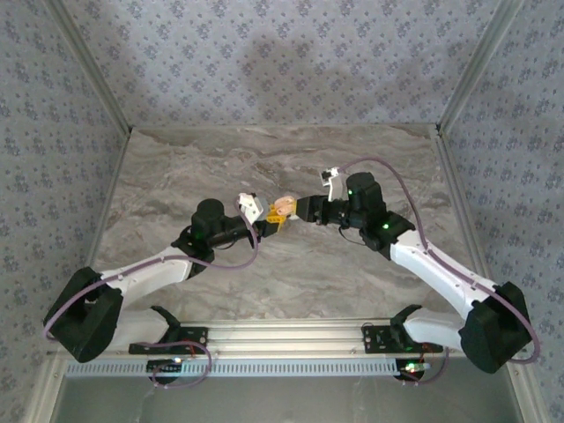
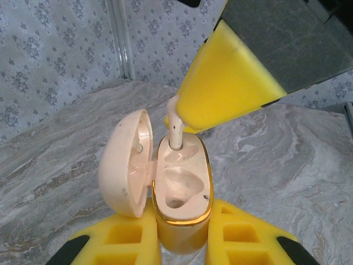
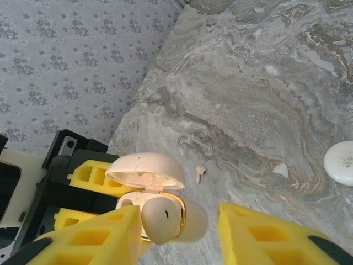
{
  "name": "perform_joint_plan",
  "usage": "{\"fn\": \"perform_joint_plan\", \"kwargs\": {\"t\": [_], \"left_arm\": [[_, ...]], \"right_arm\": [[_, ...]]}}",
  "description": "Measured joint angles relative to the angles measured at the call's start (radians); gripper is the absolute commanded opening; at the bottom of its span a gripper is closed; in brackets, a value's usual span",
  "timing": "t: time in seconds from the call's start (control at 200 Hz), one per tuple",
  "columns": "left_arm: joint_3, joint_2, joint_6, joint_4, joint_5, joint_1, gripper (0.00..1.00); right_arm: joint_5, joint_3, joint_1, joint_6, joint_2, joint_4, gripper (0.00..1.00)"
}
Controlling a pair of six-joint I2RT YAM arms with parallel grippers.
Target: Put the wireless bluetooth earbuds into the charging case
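Table (image 1: 264,159): arms meet at middle.
Left gripper (image 2: 182,234): clamped on case (image 2: 182,190), lid swung open to side, sockets up.
Right gripper (image 3: 179,221): jaws parted, bud (image 2: 175,130) against one finger, other finger clear.
Bud: stem vertical, tip in far socket; near socket vacant.
Second bud (image 3: 199,173): flat on table just beyond case, left arm nearer; likely next pick.

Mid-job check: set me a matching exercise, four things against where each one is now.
1 charging case
2 first earbud
3 second earbud
4 white disc

A on the table, whole, near the case
B stem down in the case
C open, clamped in the left hand
D on the table, cut by the right wrist view's edge

Pairs: 1-C, 2-B, 3-A, 4-D
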Motion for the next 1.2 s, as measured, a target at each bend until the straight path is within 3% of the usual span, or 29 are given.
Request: {"fn": "perform_joint_plan", "kwargs": {"t": [0.155, 0.32, 0.615, 0.979, 1.204], "left_arm": [[0.006, 0.000, 0.001, 0.000, 0.000, 0.000, 0.12], [0.008, 0.000, 0.003, 0.000, 0.000, 0.000, 0.12], [0.008, 0.000, 0.004, 0.000, 0.000, 0.000, 0.12], [0.009, 0.000, 0.011, -0.001, 0.000, 0.000, 0.12], [0.010, 0.000, 0.011, -0.009, 0.000, 0.000, 0.12]], "right_arm": [[0.002, 0.000, -0.002, -0.006, -0.035, -0.012, 0.55], [-0.009, 0.000, -0.014, -0.007, -0.065, -0.011, 0.56], [-0.029, 0.001, -0.071, 0.008, -0.066, -0.010, 0.42], [-0.107, 0.027, -0.069, 0.013, -0.013, 0.000, 0.44], [-0.105, 0.037, -0.068, 0.013, 0.006, 0.000, 0.39]]}}
